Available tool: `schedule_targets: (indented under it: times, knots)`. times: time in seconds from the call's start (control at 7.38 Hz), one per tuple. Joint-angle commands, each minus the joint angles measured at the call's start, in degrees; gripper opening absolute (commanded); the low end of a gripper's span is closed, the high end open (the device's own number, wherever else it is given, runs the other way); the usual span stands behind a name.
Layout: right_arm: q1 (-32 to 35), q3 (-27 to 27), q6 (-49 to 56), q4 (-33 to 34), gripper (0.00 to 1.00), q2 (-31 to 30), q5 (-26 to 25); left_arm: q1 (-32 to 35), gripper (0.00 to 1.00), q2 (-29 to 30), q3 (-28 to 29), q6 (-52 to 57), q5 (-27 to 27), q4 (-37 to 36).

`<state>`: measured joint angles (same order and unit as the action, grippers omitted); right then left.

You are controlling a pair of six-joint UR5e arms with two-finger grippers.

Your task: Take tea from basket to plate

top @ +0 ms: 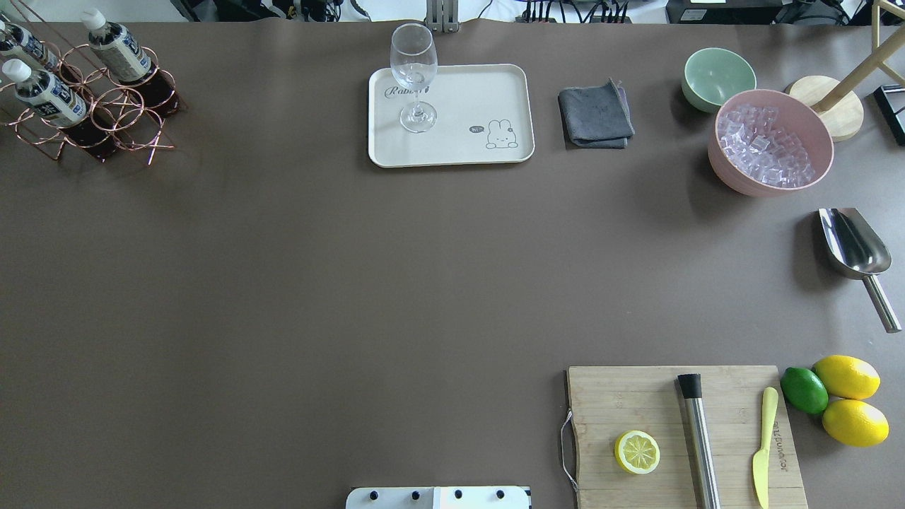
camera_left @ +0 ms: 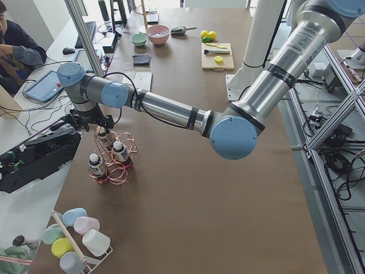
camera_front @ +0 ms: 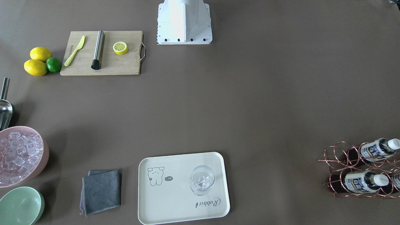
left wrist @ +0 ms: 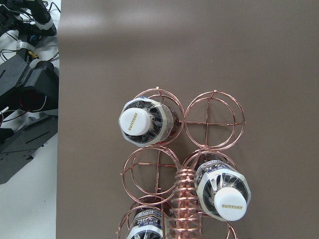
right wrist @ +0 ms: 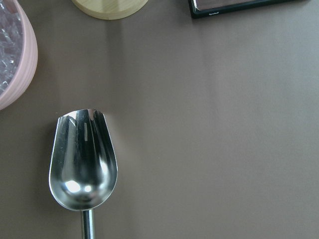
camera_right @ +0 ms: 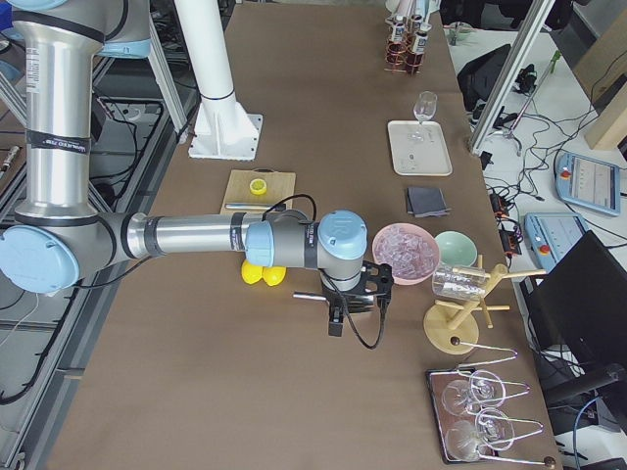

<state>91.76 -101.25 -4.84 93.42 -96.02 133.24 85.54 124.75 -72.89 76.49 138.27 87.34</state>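
Three tea bottles stand in the rose-gold wire basket (top: 120,113) at the table's far left corner: one at the back (top: 117,51), one in front (top: 46,92), one at the edge (top: 14,42). The left wrist view looks straight down on their white caps (left wrist: 134,119) and the basket's rings (left wrist: 214,112). My left gripper (camera_left: 97,125) hovers over the basket; it is open, but I cannot tell whether it is closing. The cream plate (top: 459,145) holds a wine glass (top: 413,78). My right gripper (camera_right: 338,318) hangs over the metal scoop (right wrist: 83,159); it is open.
A grey cloth (top: 595,116), a mint-green bowl (top: 717,76) and a pink bowl of ice (top: 771,141) lie right of the plate. A cutting board (top: 679,438) with a lemon half, muddler and knife sits near the front, lemons and a lime beside it.
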Motion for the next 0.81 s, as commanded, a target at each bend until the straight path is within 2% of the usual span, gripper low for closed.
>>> schedule_targets:
  times: [0.0,0.14,0.27,0.41,0.68]
  knots:
    - [0.1,0.0,0.0,0.0,1.00,0.0,0.0,0.0,0.65,-1.3,-1.8,0.0,0.2,-0.2]
    - [0.2,0.0,0.0,0.0,1.00,0.0,0.0,0.0,0.24,-1.1,-1.9,-0.1,0.2,-0.4]
    - [0.2,0.0,0.0,-0.1,1.00,0.0,0.0,0.0,0.00,-1.2,-1.9,-0.3,0.2,-0.7]
    - [0.3,0.0,-0.1,0.0,1.00,0.0,0.0,0.1,0.00,-1.2,-2.3,-0.3,0.2,-1.5]
    - [0.3,0.0,0.0,0.0,1.00,0.0,0.0,0.6,0.00,-0.7,-5.9,-0.3,1.8,-7.6]
